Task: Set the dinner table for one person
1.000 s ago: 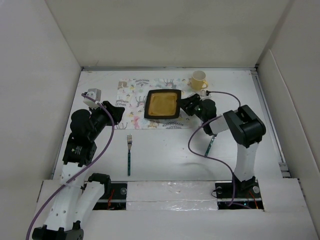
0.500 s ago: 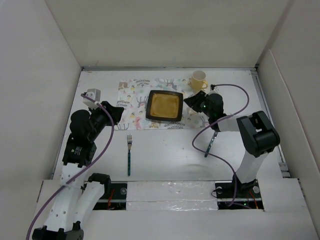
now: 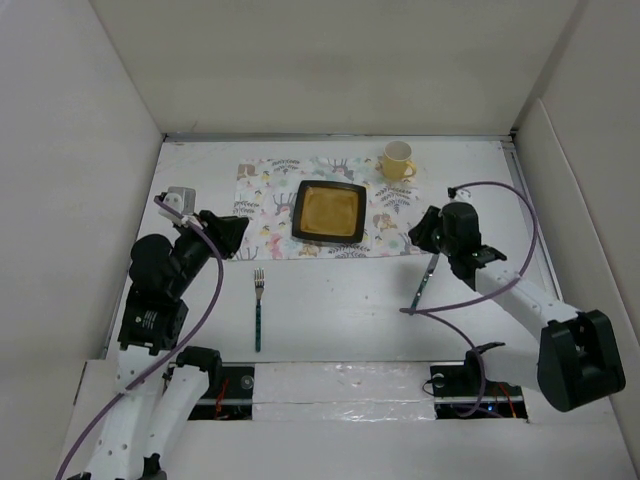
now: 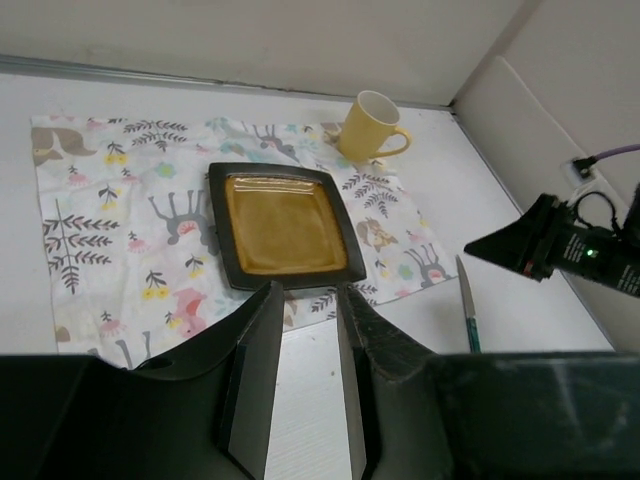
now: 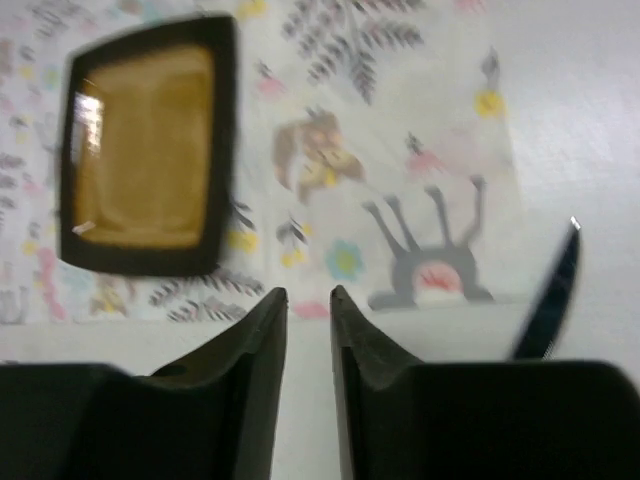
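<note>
The white dinner table (image 3: 330, 320) carries a placemat (image 3: 265, 200) printed with animals. A black square plate (image 3: 328, 211) with a yellow-brown inside lies on the mat, and a yellow mug (image 3: 397, 161) stands at the mat's far right corner. A teal-handled fork (image 3: 258, 305) lies left of centre, and a teal-handled knife (image 3: 424, 280) lies to the right. My left gripper (image 3: 232, 232) hovers at the mat's near left, narrowly open and empty (image 4: 308, 300). My right gripper (image 3: 418, 232) hovers over the mat's right edge, narrowly open and empty (image 5: 308, 296).
White panels wall the table on three sides. In the left wrist view I see the plate (image 4: 283, 224), the mug (image 4: 368, 127), the knife (image 4: 468, 315) and the right arm (image 4: 560, 245). The right wrist view shows the plate (image 5: 148, 145) and the knife (image 5: 550, 295).
My right gripper has drawn back to the right, away from the plate's right edge, and its arm has swung outward. The left arm has shifted back slightly. The plate stays on the mat.
</note>
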{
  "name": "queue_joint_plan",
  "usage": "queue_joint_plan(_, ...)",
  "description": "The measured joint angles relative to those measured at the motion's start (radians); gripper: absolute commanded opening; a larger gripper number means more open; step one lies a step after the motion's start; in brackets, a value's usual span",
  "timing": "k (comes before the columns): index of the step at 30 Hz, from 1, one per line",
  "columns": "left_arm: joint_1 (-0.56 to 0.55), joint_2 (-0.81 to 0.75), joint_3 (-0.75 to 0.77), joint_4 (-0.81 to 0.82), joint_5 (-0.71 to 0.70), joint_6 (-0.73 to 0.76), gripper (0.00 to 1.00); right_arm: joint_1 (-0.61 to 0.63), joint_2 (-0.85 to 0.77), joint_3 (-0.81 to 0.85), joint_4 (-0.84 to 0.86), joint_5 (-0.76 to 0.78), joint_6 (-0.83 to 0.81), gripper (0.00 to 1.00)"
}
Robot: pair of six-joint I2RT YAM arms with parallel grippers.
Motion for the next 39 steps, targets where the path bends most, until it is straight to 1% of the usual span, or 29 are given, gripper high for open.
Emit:
queue_joint_plan(1, -0.005, -0.008, 0.000, 0.000, 0.006, 0.000, 0.26, -0.001, -0.026, -0.017, -0.052, 0.016, -0.006, 0.46)
queue_joint_plan(2, -0.009, -0.016, 0.000, 0.000, 0.013, 0.002, 0.26, -0.006, -0.045, -0.035, -0.101, 0.025, -0.009, 0.48)
queue_joint_plan(6, -0.016, -0.048, 0.000, -0.002, 0.033, 0.006, 0.27, -0.053, -0.060, -0.093, -0.297, 0.019, -0.018, 0.50)
queue_joint_plan(10, -0.031, -0.084, 0.000, -0.004, 0.031, 0.013, 0.28, -0.077, -0.005, -0.055, -0.470, 0.009, -0.042, 0.51)
queue_joint_plan(15, -0.047, -0.117, 0.000, -0.007, 0.028, 0.019, 0.29, -0.076, 0.076, 0.020, -0.568, -0.001, -0.072, 0.51)
queue_joint_plan(18, -0.054, -0.121, 0.000, -0.010, 0.023, 0.021, 0.29, -0.068, 0.127, 0.026, -0.595, -0.008, -0.079, 0.48)
queue_joint_plan(20, -0.057, -0.122, 0.000, -0.011, 0.021, 0.022, 0.29, -0.051, 0.142, 0.033, -0.604, -0.009, -0.080, 0.42)
queue_joint_plan(24, -0.063, -0.122, 0.000, -0.015, 0.017, 0.023, 0.29, -0.023, 0.170, 0.058, -0.638, -0.006, -0.081, 0.34)
queue_joint_plan(25, -0.063, -0.122, 0.000, -0.016, 0.017, 0.023, 0.29, -0.023, 0.186, 0.072, -0.650, -0.006, -0.081, 0.24)
queue_joint_plan(26, -0.063, -0.122, 0.000, -0.016, 0.017, 0.023, 0.29, -0.022, 0.205, 0.088, -0.661, -0.006, -0.084, 0.21)
queue_joint_plan(30, -0.063, -0.122, 0.001, -0.018, 0.013, 0.023, 0.29, -0.016, 0.247, 0.128, -0.696, -0.004, -0.082, 0.02)
queue_joint_plan(31, -0.063, -0.122, 0.000, -0.019, 0.013, 0.023, 0.29, -0.016, 0.246, 0.128, -0.702, -0.004, -0.079, 0.00)
queue_joint_plan(37, -0.074, -0.125, 0.001, -0.023, 0.010, 0.023, 0.29, 0.006, 0.201, 0.124, -0.748, 0.010, -0.069, 0.00)
queue_joint_plan(39, -0.074, -0.125, 0.001, -0.023, 0.009, 0.024, 0.29, 0.033, 0.120, 0.124, -0.774, 0.035, -0.061, 0.00)
